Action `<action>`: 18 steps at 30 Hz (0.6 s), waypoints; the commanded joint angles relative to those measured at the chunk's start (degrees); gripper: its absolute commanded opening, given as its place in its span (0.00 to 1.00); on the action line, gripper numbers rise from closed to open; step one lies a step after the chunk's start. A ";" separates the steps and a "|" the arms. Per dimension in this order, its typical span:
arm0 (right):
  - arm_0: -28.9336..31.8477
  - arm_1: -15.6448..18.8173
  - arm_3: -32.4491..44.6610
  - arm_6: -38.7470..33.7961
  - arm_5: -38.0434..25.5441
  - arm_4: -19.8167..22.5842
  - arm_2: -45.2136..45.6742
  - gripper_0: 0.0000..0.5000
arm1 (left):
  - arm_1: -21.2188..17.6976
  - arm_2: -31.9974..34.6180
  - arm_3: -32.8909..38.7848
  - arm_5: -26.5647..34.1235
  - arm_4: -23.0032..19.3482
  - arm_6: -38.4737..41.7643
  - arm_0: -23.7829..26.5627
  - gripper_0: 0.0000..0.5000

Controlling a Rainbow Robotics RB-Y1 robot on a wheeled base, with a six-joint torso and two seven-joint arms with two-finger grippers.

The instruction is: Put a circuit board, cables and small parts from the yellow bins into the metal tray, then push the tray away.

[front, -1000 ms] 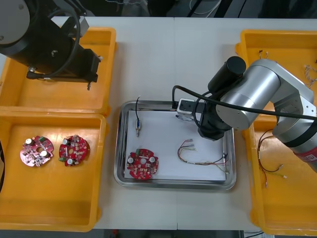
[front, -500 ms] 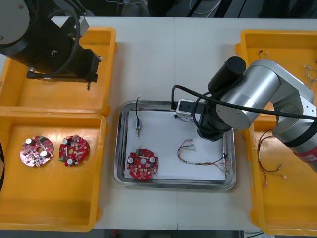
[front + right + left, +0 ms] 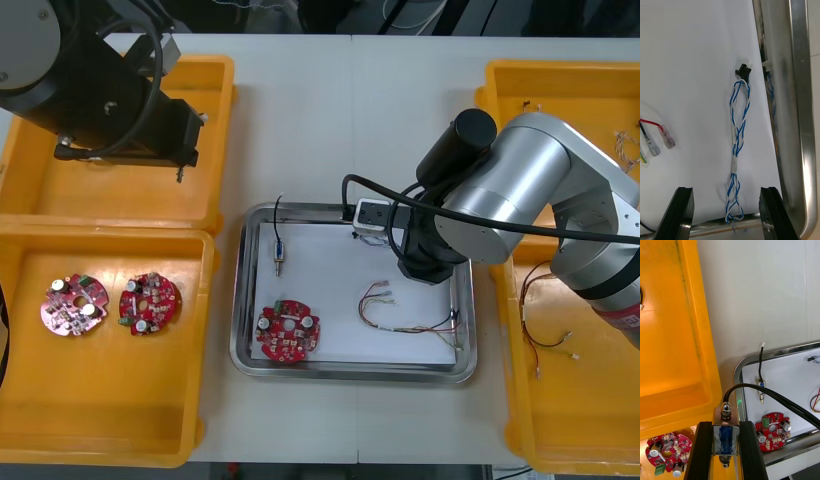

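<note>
The metal tray [image 3: 350,372], white inside, lies between the yellow bins [image 3: 215,240]. It holds a round red circuit board [image 3: 288,332] at its near left and a small metal part [image 3: 278,255] on a black lead at its far left. A red and yellow cable [image 3: 405,318] curls toward the right. A twisted blue and white cable [image 3: 738,150] lies straight beside one wall.

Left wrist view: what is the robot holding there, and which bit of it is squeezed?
A small metal part with a black cable; the left gripper pinches its blue middle between the jaws.
</note>
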State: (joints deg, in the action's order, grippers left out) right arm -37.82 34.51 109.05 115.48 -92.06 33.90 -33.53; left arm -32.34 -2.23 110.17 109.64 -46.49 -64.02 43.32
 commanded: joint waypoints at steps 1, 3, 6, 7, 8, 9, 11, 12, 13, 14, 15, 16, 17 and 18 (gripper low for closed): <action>0.20 -2.78 5.48 -2.89 -4.97 -0.58 5.58 1.00 | -2.29 -1.90 2.06 0.36 -0.54 7.16 0.89 0.00; -0.07 -3.13 6.44 -3.15 -7.34 -0.23 7.33 1.00 | -2.29 -1.98 2.06 0.36 -0.45 7.33 0.89 0.00; -0.33 -3.48 7.76 -3.68 -11.30 0.47 10.59 1.00 | -2.20 -2.34 2.06 0.36 -0.54 7.60 1.07 0.00; -0.33 -3.48 8.20 -4.03 -12.88 1.00 11.90 1.00 | -2.29 -2.60 2.06 0.36 -0.62 7.77 1.24 0.00; -0.33 -3.48 8.38 -4.12 -13.67 1.17 12.70 1.00 | -2.20 -2.78 2.06 0.36 -0.54 7.95 1.33 0.00; -0.33 -3.48 8.64 -4.56 -15.52 1.88 14.54 1.00 | -2.29 -2.95 2.06 0.36 -0.62 8.12 1.42 0.00; -0.33 -3.39 8.73 -5.09 -17.94 3.11 17.27 1.00 | -2.20 -3.48 2.06 0.36 -0.62 8.48 1.68 0.00; -0.33 -3.04 8.73 -5.53 -17.94 3.99 19.20 1.00 | -2.20 -3.92 2.06 0.36 -0.62 8.74 1.86 0.00; -0.33 -2.78 8.73 -5.79 -17.94 4.78 21.22 1.00 | -2.20 -4.45 2.06 0.36 -0.62 9.00 2.12 0.00; -0.33 -2.60 8.73 -5.97 -17.94 5.04 22.10 1.00 | -2.29 -4.62 2.06 0.36 -0.62 9.09 2.12 0.00; -0.33 -2.25 8.73 -6.23 -17.94 5.57 24.21 1.00 | -2.20 -4.97 2.06 0.36 -0.71 9.44 2.30 0.00; -0.33 -1.90 8.82 -6.49 -17.94 5.92 26.05 1.00 | -2.29 -5.59 2.06 0.36 -0.89 9.79 2.56 0.00; -0.33 -1.64 8.90 -6.67 -17.94 5.92 26.85 1.00 | -2.20 -5.76 2.06 0.36 -0.89 9.97 2.56 0.00; -0.33 -1.20 9.26 -6.93 -17.94 5.83 28.52 1.00 | -2.29 -6.38 2.06 0.36 -0.98 10.50 3.00 0.00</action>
State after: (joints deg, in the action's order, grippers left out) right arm -37.82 31.85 115.83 110.19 -109.80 39.10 -10.07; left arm -32.51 -6.61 110.21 109.64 -46.68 -59.21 43.46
